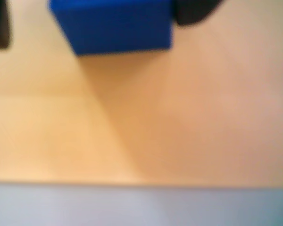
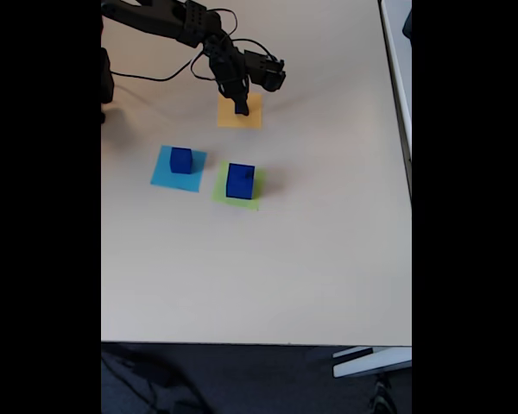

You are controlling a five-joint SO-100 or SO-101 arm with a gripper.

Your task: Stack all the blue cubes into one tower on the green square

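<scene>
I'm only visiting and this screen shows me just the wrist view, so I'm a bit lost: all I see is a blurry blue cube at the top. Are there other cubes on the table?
Observer: Yes. In the fixed view, a larger blue cube sits on the green square.
Operator: Only that one?
Observer: No, a smaller blue cube sits on a light-blue square to the left of it.
Operator: And where is the arm in all this?
Observer: Its end effector is over an orange square near the top of the fixed view, apart from both those cubes.
</scene>
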